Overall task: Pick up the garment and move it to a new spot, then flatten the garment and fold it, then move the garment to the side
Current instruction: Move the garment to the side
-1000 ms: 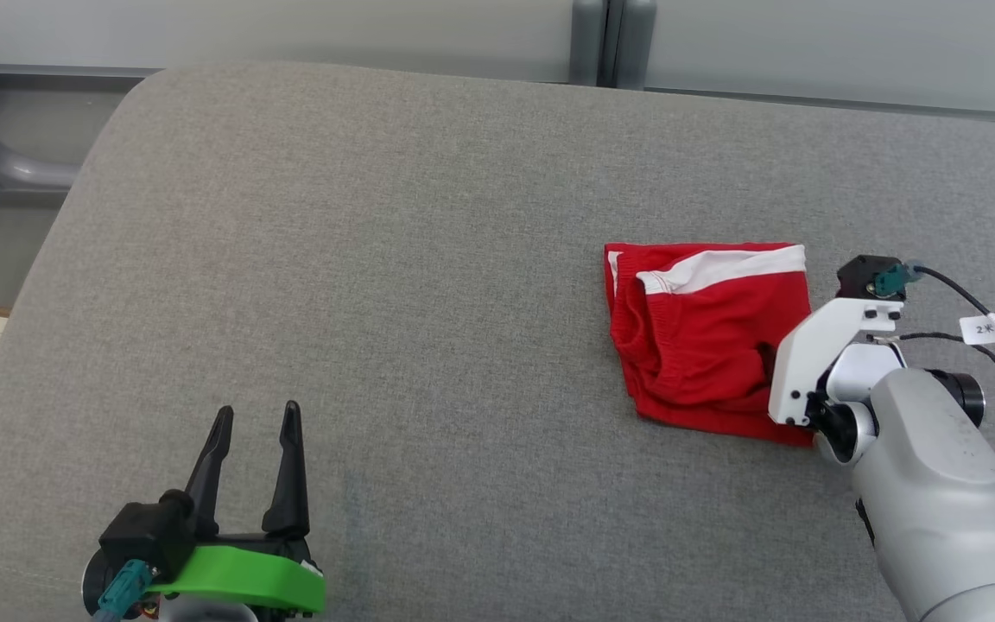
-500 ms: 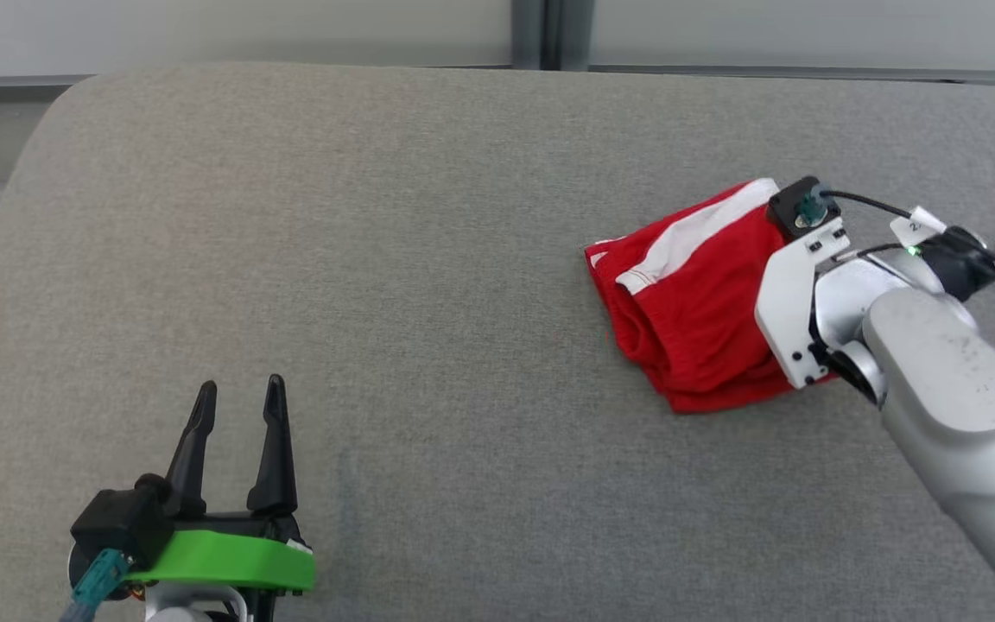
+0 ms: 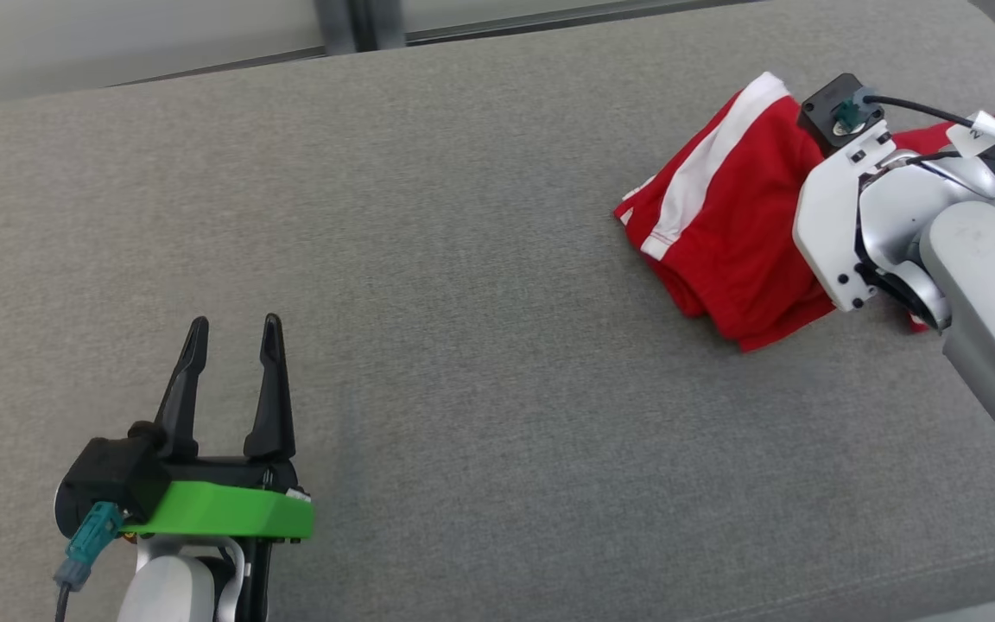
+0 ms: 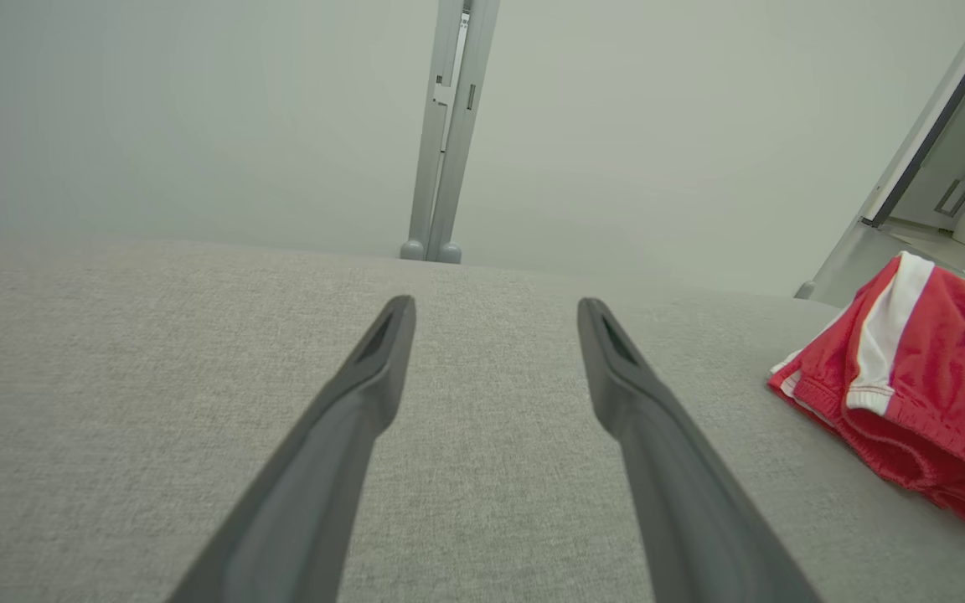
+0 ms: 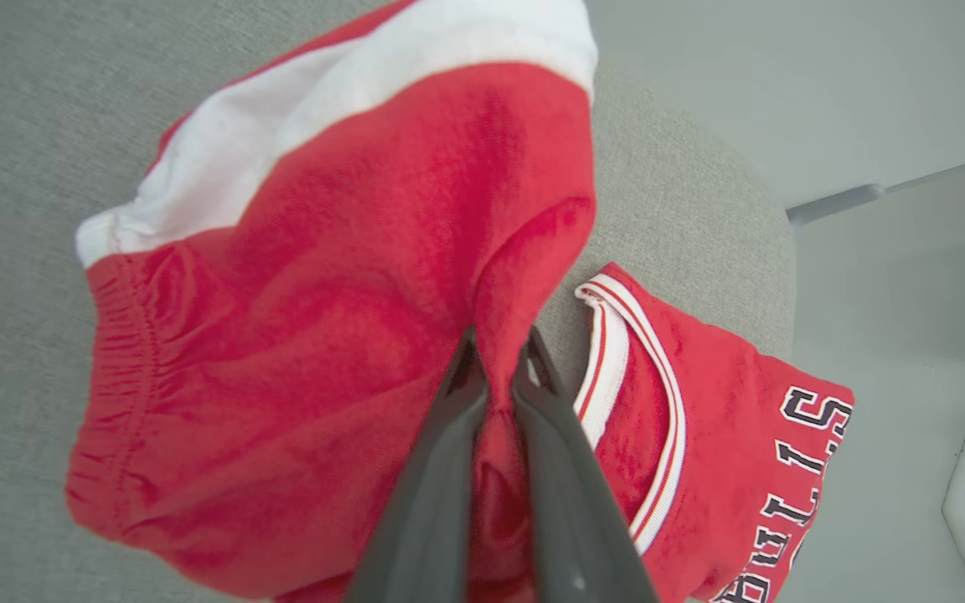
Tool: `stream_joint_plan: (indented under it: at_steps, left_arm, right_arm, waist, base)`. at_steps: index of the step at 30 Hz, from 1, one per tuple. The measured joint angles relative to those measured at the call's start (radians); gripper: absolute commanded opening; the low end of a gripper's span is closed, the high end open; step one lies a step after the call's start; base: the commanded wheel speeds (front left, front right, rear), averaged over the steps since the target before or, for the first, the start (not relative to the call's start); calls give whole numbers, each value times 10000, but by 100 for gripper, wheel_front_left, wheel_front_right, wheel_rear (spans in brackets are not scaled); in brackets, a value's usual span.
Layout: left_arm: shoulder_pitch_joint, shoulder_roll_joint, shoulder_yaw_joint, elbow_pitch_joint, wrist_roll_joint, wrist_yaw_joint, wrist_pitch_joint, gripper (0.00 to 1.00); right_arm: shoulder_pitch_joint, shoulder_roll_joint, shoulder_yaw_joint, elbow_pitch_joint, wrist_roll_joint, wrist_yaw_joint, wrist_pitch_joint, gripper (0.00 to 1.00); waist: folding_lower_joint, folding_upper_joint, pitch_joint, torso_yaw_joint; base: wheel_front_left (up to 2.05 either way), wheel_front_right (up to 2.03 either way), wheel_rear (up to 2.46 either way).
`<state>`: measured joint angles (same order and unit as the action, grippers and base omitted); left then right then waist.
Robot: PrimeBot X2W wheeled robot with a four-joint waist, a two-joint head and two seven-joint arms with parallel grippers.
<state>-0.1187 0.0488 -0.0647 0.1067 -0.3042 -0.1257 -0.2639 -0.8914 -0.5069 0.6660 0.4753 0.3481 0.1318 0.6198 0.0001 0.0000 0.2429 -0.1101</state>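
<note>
Because your right gripper point(image 5: 495, 356) has its jaws pinched on the red shorts point(image 5: 323, 335) by the right edge of the cushion point(image 3: 463, 259), with your left gripper point(image 3: 230, 333) jaws wide, lift slowly, as the jersey point(image 5: 725, 435) may perhaps snag.

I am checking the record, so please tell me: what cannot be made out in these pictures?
Head view: right pincer tips, hidden behind the right arm.
Right wrist view: jersey lettering, cut by the bottom edge.
Left wrist view: red shorts, cut by the right edge.
</note>
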Motion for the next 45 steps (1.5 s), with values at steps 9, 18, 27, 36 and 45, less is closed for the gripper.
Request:
stream_joint_plan:
  at_steps: [9,18,27,36,45]
  left_arm:
    - [-446,-2,-155,-274,428,-21,0,100]
    - [-793,109,-573,-708,685,-31,0,100]
    - [-844,332,-617,-1070,779,-31,0,100]
    - [-663,311,-33,-1072,834,-31,0,100]
    - [147,92,631,-711,1053,-31,0,100]
  right_arm:
    - [-401,-224,-859,1174,-915,0,-1220,0]
    - [-550,-625,-2280,2447,-2219,0,-2499,0]
    - [-333,-792,-4650,3910,-3319,0,-3373,100]
    - [-35,-4,-6648,4184,-4995,0,-4575,100]
    - [1247,1833,-7168,3728,-4222,0,-7196,100]
  waist:
    - [0,0,726,-1114]
    - [0,0,1584,-1188]
    - [0,0,2008,-538]
    - [0,0,1748,-191]
    - [-2,0,621,-155]
  base:
    - [0,0,0]
    - [0,0,0]
    - [0,0,0]
    - [0,0,0]
    - [0,0,0]
